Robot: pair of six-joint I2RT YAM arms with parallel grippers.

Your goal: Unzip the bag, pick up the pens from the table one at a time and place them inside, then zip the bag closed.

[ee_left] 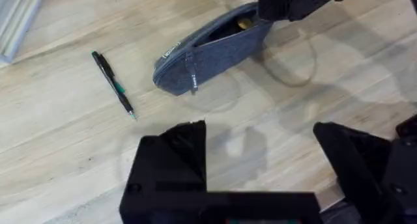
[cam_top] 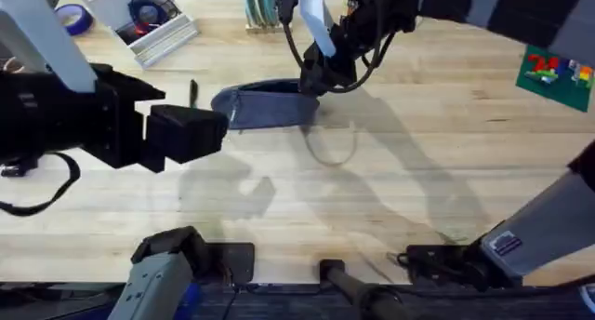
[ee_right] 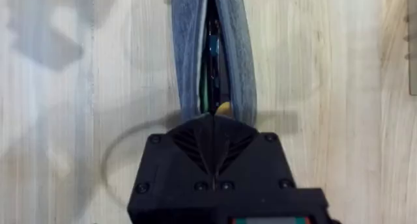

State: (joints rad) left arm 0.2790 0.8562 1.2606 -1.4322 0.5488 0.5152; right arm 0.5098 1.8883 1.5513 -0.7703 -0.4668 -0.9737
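The left tool [ee_left: 260, 172] hovers spread (empty) near 1 pen [ee_left: 113, 84]; the right tool [ee_right: 212, 129] pinches the bag [ee_right: 208, 48].

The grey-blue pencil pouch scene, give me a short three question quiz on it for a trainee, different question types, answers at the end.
1. True or false: the zipper of the oblong grey-blue fabric pouch is open.
2. Multiple choice: the slim dark pen with a green section lies (A) inside the pouch, (B) on the light wooden table beside the pouch, (C) in the left gripper.
3. Fill in: the right gripper is at one ____ of the pouch.

Key: 1 true; 2 B; 3 end.
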